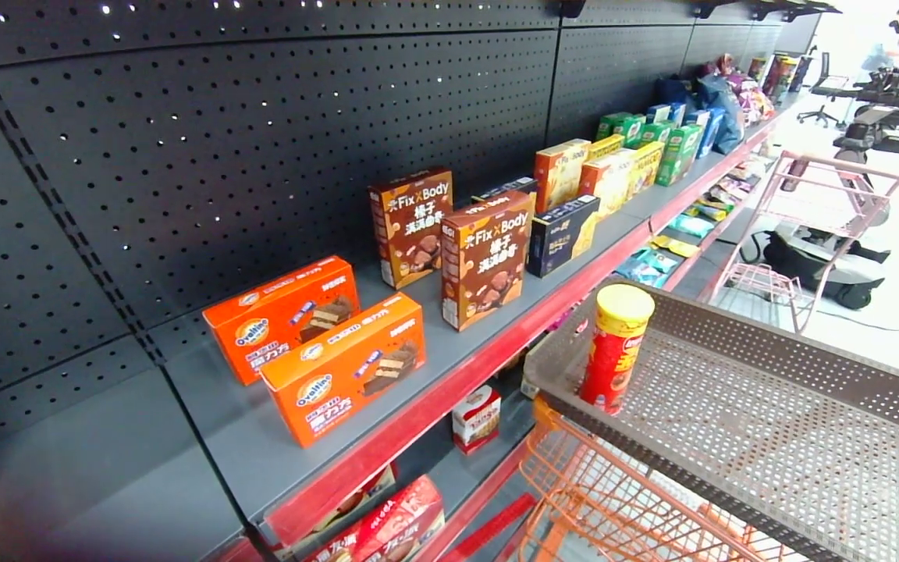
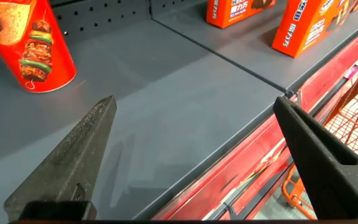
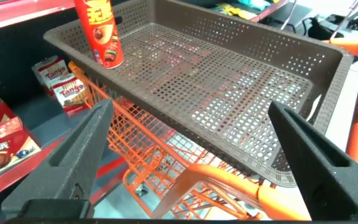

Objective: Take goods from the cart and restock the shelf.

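**Surroundings.**
- Grey shelf (image 1: 207,445) with a red front edge and black pegboard behind.
- On the shelf, from the near end:
  - two orange boxes (image 1: 344,367), one in front of the other;
  - two brown boxes (image 1: 486,257), upright;
  - a dark blue box (image 1: 563,234);
  - yellow, green and blue cartons farther along.
- Lower shelf: small red-and-white boxes (image 1: 475,417).
- Pink cart (image 1: 824,211), well apart down the aisle.

**Task items.**
- Orange wire cart (image 1: 598,499), just beside the shelf, carrying a brown perforated tray (image 1: 769,421).
- One can (image 1: 616,347): a red tube with a yellow lid, upright in the tray corner nearest the shelf. The tray's low wall rises on two sides of it.
- Second red can (image 2: 33,43), printed with a skewer picture, upright on the bare stretch of shelf near the pegboard.

**Tools.**
- Left gripper (image 2: 194,106): fingers spread wide and holding nothing, above the bare shelf board by its front edge, apart from the second can.
- Right gripper (image 3: 190,109): fingers spread wide and empty, above the cart and facing the tray. The can stands at the tray's far corner, well apart.
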`<state>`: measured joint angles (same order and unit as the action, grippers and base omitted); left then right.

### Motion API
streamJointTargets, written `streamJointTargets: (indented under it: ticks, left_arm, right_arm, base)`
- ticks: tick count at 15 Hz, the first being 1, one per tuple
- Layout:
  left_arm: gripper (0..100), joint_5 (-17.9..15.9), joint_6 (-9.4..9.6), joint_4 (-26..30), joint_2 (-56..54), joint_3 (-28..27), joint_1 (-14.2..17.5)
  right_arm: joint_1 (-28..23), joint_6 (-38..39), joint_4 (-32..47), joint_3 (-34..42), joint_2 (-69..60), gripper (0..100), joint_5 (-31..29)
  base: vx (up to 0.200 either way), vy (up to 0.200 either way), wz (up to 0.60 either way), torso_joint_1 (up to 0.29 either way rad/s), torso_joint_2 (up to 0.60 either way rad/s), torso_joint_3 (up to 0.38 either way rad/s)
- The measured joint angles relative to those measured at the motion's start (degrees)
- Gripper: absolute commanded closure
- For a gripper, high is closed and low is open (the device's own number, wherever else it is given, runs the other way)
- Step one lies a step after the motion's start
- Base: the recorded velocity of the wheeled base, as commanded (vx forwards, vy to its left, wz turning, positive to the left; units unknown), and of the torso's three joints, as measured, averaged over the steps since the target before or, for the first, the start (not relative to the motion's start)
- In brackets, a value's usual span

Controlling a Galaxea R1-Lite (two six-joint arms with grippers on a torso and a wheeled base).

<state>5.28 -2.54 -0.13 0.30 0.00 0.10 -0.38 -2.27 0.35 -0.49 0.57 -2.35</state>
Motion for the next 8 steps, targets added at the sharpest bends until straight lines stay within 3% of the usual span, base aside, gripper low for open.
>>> streamJointTargets:
  ticks: [3, 8]
  left_arm:
    - [0, 0.0, -0.02, 0.0, 0.0, 0.0, 0.0]
    - [0, 0.0, 0.0, 0.0, 0.0, 0.0, -0.1]
  right_arm:
    - [0.2, -0.5, -1.2, -6.8, 2.8, 0, 0.0]
    - [-1.9, 0.2, -3.1, -17.3, 21.1, 0, -1.3]
  base:
    - [0.0, 0.0, 0.0, 0.0, 0.0, 0.0]
    - [0.0, 0.0, 0.0, 0.0, 0.0, 0.0]
